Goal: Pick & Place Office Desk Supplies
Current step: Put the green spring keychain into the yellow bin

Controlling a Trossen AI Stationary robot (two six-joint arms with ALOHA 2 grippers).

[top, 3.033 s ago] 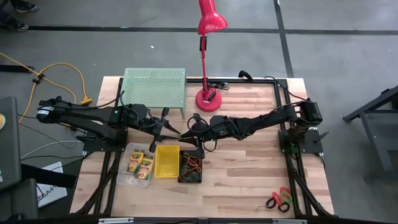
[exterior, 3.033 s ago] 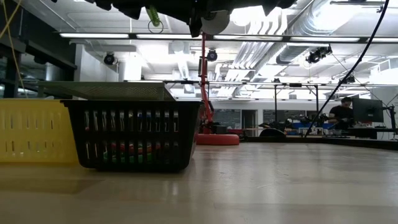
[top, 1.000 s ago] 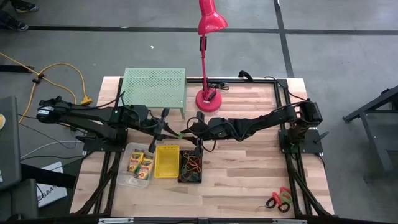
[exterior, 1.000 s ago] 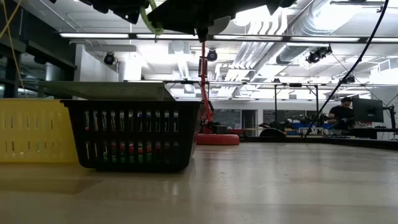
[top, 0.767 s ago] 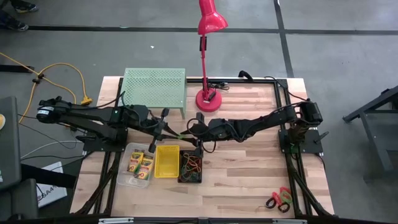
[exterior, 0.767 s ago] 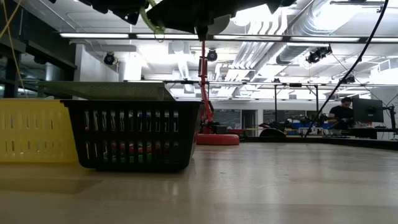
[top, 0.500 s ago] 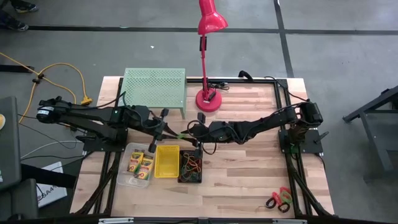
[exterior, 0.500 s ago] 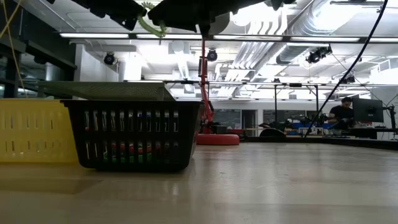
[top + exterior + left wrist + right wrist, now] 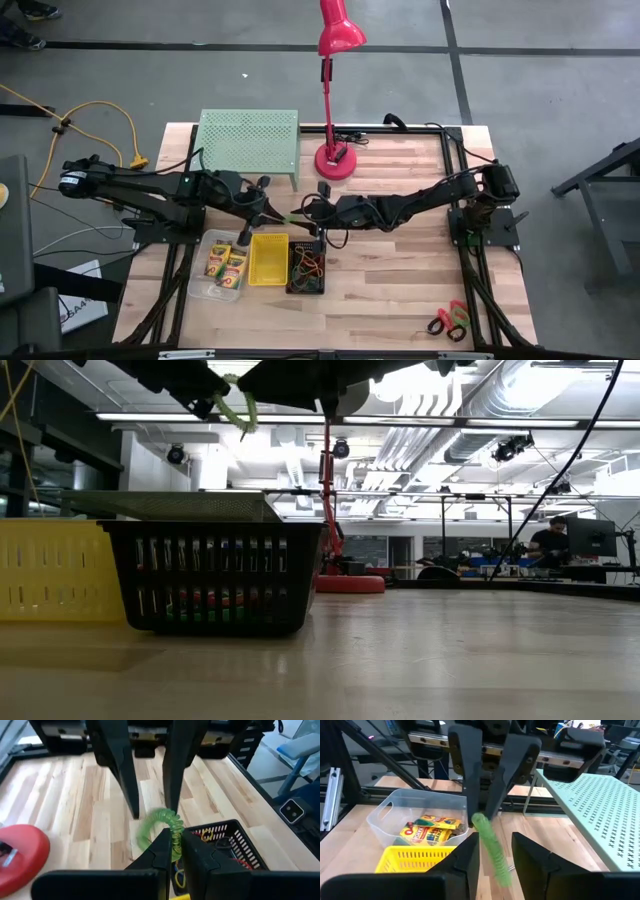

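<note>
1. Since a second ago the right gripper (image 9: 495, 852) has spread, letting go of the green coil loop (image 9: 165, 827).
2. Left gripper (image 9: 172, 847) stays pinched on it, above the black mesh bin (image 9: 307, 268).
3. Light, springy; best held mid-coil.

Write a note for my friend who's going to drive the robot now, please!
Left gripper: shut on the green loop, held up in the air near the bins.
Right gripper: open, fingers either side of that loop.
Done: crayon boxes in the clear bin, coloured loops in the black mesh bin.
Left: bin the green loop; scissors lie at the table's front right.
</note>
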